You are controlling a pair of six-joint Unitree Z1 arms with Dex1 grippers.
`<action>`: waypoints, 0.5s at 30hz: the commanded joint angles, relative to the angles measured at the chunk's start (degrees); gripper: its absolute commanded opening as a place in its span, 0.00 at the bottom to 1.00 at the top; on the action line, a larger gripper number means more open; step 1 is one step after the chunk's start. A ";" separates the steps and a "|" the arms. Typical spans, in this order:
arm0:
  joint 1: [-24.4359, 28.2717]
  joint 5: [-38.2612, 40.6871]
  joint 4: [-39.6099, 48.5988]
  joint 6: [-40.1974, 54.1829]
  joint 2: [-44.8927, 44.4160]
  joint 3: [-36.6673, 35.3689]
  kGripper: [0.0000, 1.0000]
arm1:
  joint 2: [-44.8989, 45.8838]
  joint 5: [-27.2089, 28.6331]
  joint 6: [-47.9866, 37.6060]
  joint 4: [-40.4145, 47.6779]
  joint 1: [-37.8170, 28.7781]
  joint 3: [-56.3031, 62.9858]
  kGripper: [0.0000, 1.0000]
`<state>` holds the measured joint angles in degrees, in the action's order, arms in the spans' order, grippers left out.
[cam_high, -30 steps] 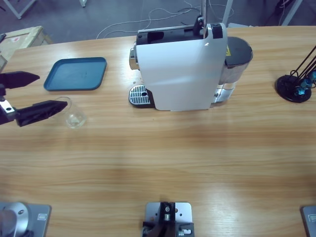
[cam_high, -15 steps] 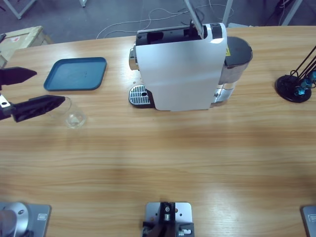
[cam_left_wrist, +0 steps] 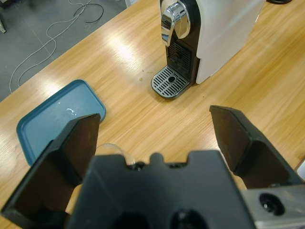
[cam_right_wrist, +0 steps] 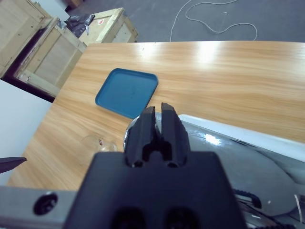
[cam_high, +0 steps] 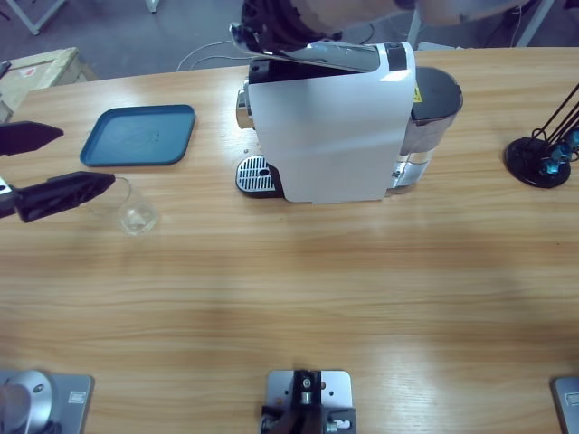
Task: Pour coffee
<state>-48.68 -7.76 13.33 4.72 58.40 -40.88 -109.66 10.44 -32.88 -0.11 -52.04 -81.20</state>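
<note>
High view: left gripper [cam_high: 41, 167] at left edge, jaws wide apart, holding nothing, lower jaw over rim of clear glass [cam_high: 133, 211]; it slid back a bit. Glass near blue tray [cam_high: 138, 136]. No coffee to see in glass. Dark gripper now above white coffee machine [cam_high: 330, 131].
Left wrist view: jaws wide apart, glass rim between.
Right wrist view: right gripper [cam_right_wrist: 157, 125] pressed closed, holding nothing, above machine top

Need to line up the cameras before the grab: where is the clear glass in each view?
High view: clear glass at left, beside the left gripper.
Left wrist view: only the rim above the gripper body.
Right wrist view: faint, lower left.
Shared landmark: the blue tray.
</note>
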 commanded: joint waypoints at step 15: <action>-0.36 -0.41 0.47 -0.77 0.13 0.89 0.99 | -14.23 -1.66 -0.30 -11.39 -1.83 2.47 0.00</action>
<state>-48.68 -7.76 13.33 4.62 58.41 -40.88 -110.82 10.45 -32.88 -5.81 -52.15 -82.57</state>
